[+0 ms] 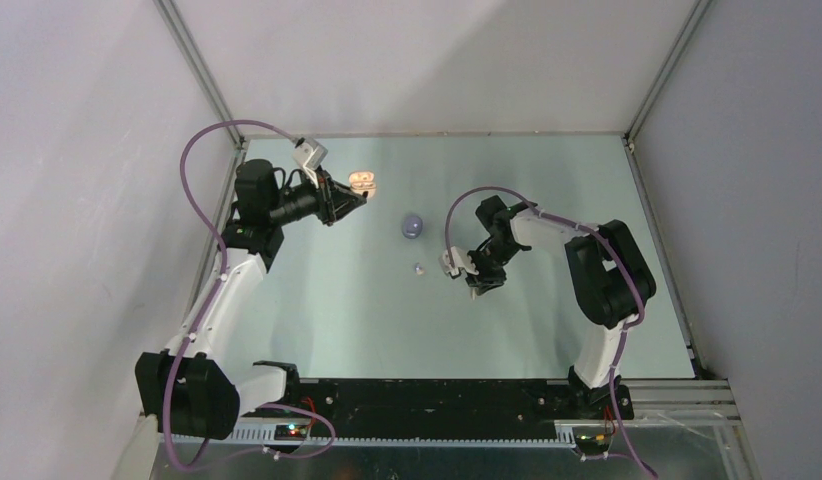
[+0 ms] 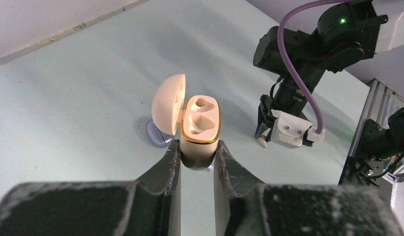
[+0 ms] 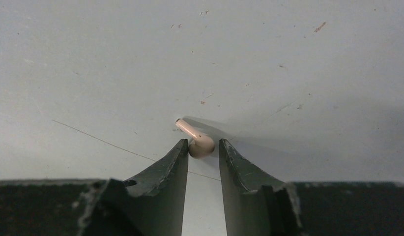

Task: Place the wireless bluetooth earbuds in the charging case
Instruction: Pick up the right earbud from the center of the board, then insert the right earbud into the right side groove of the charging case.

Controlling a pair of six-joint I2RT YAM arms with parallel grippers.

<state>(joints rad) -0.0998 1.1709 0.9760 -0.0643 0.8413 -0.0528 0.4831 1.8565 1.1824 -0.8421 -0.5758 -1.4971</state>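
White links [image 1: 219,300] and black joints [image 1: 607,275] are being shown; purple cables [image 1: 192,165] are being carried behind the dark jaws of the left gripper [image 1: 363,197] and right gripper [image 1: 479,291].

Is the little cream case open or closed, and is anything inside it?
Open and empty: the case has its lid swung back, and both pockets inside show bare.

At the far left of the pale table [image 1: 547,180], the left gripper [image 1: 355,198] carries a cream charging case [image 1: 363,182] at its tips. A purple case [image 1: 413,226] lies mid-table, with a tiny earbud [image 1: 419,268] just nearer. The right gripper [image 1: 476,290] points down to the right of the earbud.
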